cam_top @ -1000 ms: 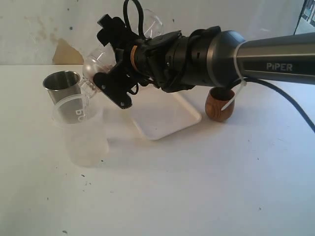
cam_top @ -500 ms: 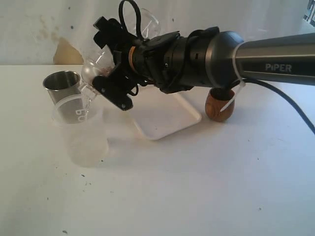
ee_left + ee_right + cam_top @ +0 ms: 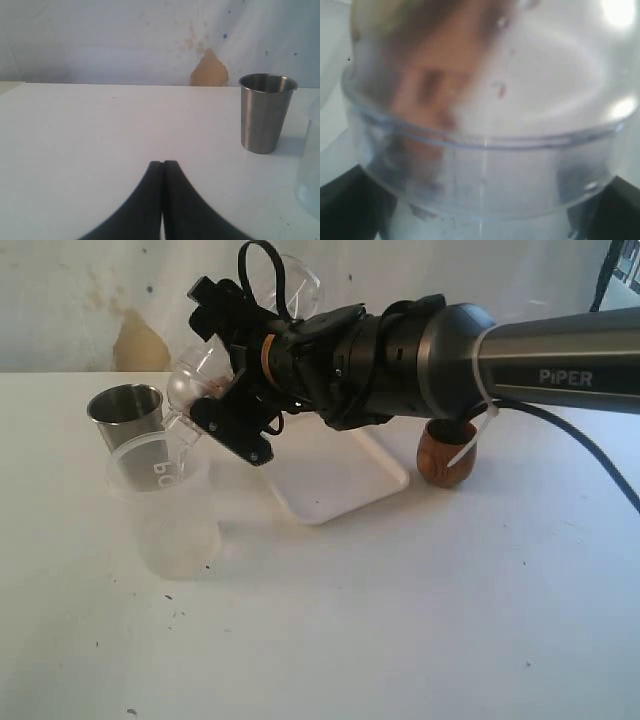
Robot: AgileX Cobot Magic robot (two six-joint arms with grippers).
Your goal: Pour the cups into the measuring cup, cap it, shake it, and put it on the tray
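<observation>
Your right gripper (image 3: 228, 370) clamps the capped measuring cup (image 3: 298, 288), tilted aloft near the tray (image 3: 340, 490); your left gripper (image 3: 162, 172), fingers pressed together on nothing, sits well above the table.

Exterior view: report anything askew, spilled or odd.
Only the measuring cup is askew: the right gripper holds it off the table, tipped with its dome cap lowest, toward the translucent tub. The steel tumbler and wooden cup stand upright; no spill shows.
</observation>
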